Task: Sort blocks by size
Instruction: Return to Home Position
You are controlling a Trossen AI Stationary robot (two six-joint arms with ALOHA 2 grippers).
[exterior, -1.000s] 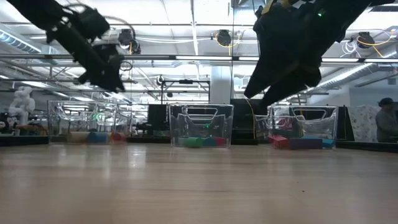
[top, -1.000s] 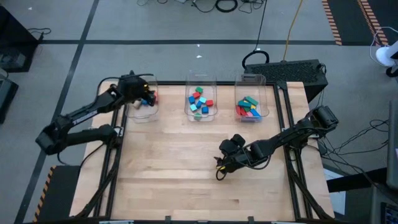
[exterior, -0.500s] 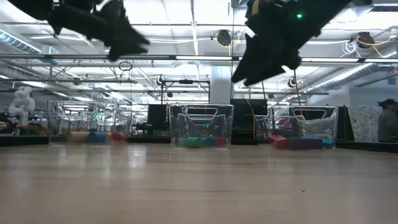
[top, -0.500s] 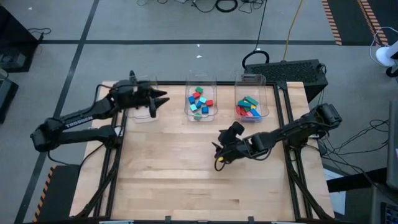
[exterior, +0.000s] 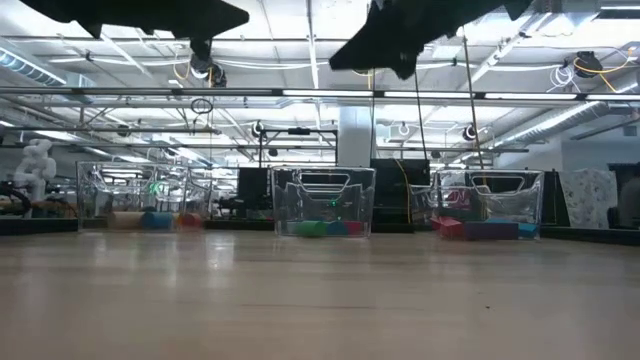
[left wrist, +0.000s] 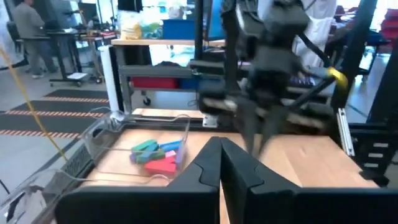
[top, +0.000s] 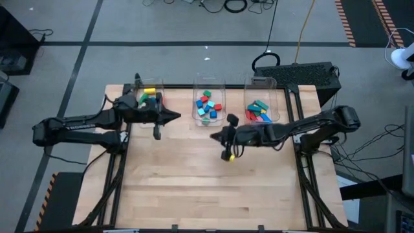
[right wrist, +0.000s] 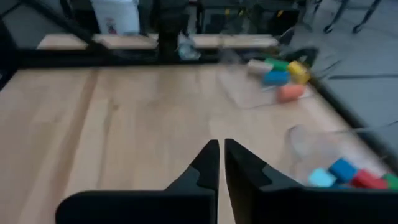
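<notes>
Blocks (top: 206, 103) in clear bins (top: 209, 83) on pale wooden table (top: 194, 184); left claw (top: 176, 117), right claw (top: 213, 136) clenched, empty

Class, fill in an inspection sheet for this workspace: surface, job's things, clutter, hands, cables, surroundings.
Surface: wooden table, bare across its near part.
Job's things: blocks all inside three clear bins along the far edge.
Clutter: nothing seen.
Hands: left hand and right hand both shut, empty, high above the table.
Cables: yellow cable hanging beyond the table.
Surroundings: grey floor; a person in the room.
</notes>
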